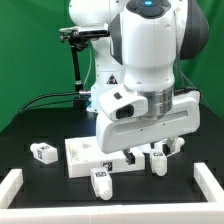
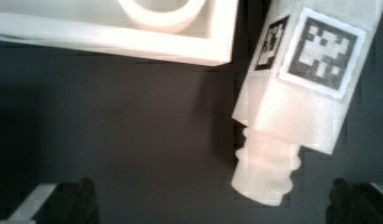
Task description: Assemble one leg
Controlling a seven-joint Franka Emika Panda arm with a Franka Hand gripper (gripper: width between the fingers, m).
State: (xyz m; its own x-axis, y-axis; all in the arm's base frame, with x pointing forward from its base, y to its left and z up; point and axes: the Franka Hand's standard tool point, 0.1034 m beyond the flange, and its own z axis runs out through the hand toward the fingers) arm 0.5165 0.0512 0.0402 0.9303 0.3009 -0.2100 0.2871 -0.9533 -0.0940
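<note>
The hand hangs with fingers apart over a leg lying just beside the tabletop.

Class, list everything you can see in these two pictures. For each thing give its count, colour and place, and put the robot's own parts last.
leg: three plainly seen, white with black-and-white markers; one at the exterior view's left, one in front of the tabletop, one at its end on the exterior view's right; more may be hidden
tabletop: one, white, flat, mid-table
table: one, black
border: white, along the table's edges
stand: one, black, at the back
backdrop: green, behind
arm: one, white and grey, centre
gripper: one, open, over a leg, not touching it
</note>
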